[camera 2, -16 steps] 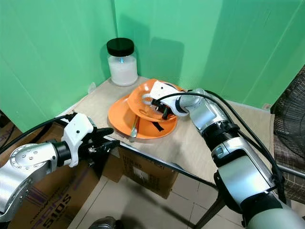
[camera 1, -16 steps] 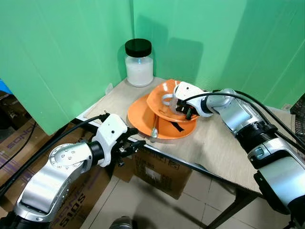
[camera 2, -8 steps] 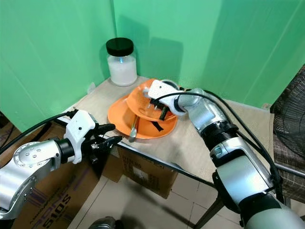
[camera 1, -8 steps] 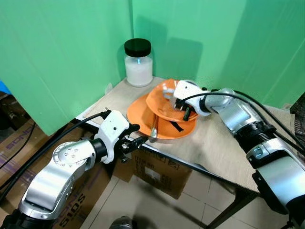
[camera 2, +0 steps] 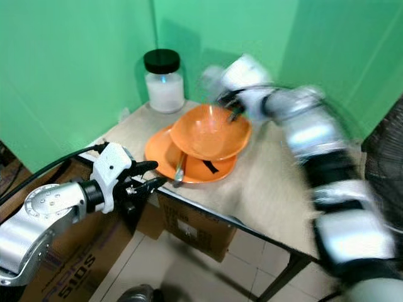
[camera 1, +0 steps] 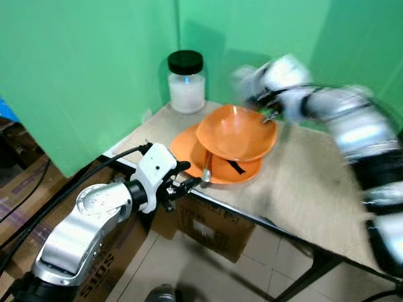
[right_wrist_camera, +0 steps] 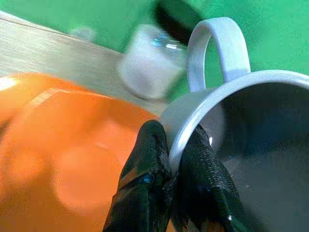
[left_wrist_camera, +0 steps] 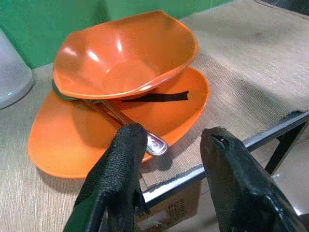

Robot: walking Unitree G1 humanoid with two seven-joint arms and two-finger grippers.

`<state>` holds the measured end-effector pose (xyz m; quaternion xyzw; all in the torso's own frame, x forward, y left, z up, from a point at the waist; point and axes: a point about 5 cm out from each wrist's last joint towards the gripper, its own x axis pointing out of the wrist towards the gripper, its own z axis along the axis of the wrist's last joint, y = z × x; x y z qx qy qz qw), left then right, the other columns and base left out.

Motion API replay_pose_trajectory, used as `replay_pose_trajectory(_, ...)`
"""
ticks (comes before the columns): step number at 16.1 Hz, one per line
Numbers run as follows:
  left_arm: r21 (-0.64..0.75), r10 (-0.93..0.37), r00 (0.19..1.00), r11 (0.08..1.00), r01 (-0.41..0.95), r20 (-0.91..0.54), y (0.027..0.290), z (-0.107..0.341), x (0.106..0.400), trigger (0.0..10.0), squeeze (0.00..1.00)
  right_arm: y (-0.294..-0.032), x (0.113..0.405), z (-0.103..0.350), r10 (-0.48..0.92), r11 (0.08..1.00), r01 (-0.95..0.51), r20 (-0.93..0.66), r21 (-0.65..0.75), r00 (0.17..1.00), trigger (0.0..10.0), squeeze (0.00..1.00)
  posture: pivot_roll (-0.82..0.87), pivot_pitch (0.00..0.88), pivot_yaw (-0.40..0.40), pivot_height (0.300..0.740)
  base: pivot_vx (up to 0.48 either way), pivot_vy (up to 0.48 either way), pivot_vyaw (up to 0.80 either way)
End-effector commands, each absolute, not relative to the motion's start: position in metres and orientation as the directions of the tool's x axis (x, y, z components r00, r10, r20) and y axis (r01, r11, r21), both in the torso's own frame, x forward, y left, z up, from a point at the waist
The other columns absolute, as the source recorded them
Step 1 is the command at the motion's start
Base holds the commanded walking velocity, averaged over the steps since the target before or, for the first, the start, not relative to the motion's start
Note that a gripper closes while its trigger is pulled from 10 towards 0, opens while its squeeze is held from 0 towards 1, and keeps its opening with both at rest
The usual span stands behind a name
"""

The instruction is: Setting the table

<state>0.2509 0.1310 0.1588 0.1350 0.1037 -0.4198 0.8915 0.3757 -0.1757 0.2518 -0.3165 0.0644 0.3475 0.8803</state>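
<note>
The right gripper (right_wrist_camera: 171,164), closed on the mug (right_wrist_camera: 227,111) rim, had lifted it from the bowl (camera 1: 236,133) below; the left gripper (left_wrist_camera: 169,159) stayed open nearby.

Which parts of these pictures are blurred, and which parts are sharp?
Both eye views: the right arm and its claw are smeared by motion; the jar, bowl and left claw are sharp. Left wrist view: sharp. Right wrist view: the mug rim is sharp, the background soft.
</note>
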Motion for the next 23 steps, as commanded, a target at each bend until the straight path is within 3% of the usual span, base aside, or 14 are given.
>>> replay_pose_trajectory(1,0.169,-0.719,0.630,0.610,0.774,-0.291,0.129,0.161,0.251,10.0,0.00,-0.183,0.370,0.251,0.571,0.549,-0.666,-0.355,-0.505,0.740,0.0,0.00,0.10,0.000,0.005,0.740,0.000,0.000,0.00)
replay_pose_trajectory(4,0.163,-0.740,0.610,0.590,0.791,-0.284,0.126,0.162,0.251,10.0,0.00,-0.220,0.353,0.235,0.475,0.469,-0.690,-0.502,-0.551,0.723,0.0,0.00,0.09,0.000,0.012,0.740,0.000,0.000,0.00)
replay_pose_trajectory(10,0.160,-0.762,0.581,0.560,0.813,-0.285,0.123,0.163,0.252,10.0,0.00,-0.242,0.340,0.210,0.333,0.418,-0.735,-0.662,-0.534,0.671,0.0,0.00,0.08,0.000,0.020,0.740,0.000,0.000,0.00)
replay_pose_trajectory(11,0.160,-0.764,0.579,0.558,0.814,-0.285,0.123,0.163,0.251,10.0,0.00,-0.245,0.338,0.208,0.320,0.404,-0.749,-0.686,-0.525,0.653,0.7,0.00,0.08,0.000,0.020,0.740,0.000,0.000,0.00)
replay_pose_trajectory(12,0.160,-0.766,0.575,0.554,0.817,-0.286,0.122,0.163,0.251,10.0,0.00,-0.246,0.337,0.206,0.306,0.377,-0.769,-0.714,-0.516,0.629,3.9,0.00,0.08,0.000,0.015,0.740,0.000,0.000,0.00)
replay_pose_trajectory(13,0.160,-0.767,0.574,0.552,0.818,-0.286,0.122,0.163,0.251,10.0,0.00,-0.246,0.337,0.205,0.302,0.368,-0.774,-0.721,-0.515,0.623,5.9,0.00,0.09,0.000,0.013,0.740,0.000,0.000,0.00)
replay_pose_trajectory(14,0.161,-0.768,0.573,0.551,0.819,-0.284,0.122,0.163,0.251,10.0,0.00,-0.247,0.337,0.203,0.287,0.336,-0.794,-0.748,-0.507,0.599,10.0,0.00,0.09,0.000,0.010,0.740,0.000,0.000,0.00)
replay_pose_trajectory(19,0.160,-0.771,0.572,0.549,0.820,-0.281,0.121,0.163,0.250,10.0,0.00,-0.249,0.339,0.196,0.299,0.313,-0.844,-0.798,-0.436,0.523,10.0,0.00,0.10,0.000,-0.003,0.740,0.000,0.000,0.00)
replay_pose_trajectory(20,0.160,-0.771,0.571,0.549,0.820,-0.282,0.121,0.163,0.250,10.0,0.00,-0.249,0.340,0.197,0.298,0.316,-0.842,-0.797,-0.437,0.525,10.0,0.28,0.10,0.000,-0.004,0.740,0.000,0.000,0.00)
replay_pose_trajectory(21,0.160,-0.770,0.572,0.550,0.820,-0.281,0.121,0.163,0.250,10.0,0.00,-0.248,0.342,0.197,0.301,0.320,-0.839,-0.793,-0.439,0.530,10.0,1.00,0.10,0.000,-0.005,0.740,0.000,0.000,0.00)
replay_pose_trajectory(23,0.160,-0.769,0.574,0.552,0.819,-0.281,0.122,0.163,0.251,10.0,0.00,-0.246,0.347,0.199,0.307,0.325,-0.830,-0.780,-0.453,0.545,10.0,1.00,0.09,0.000,-0.004,0.740,0.000,0.000,0.00)
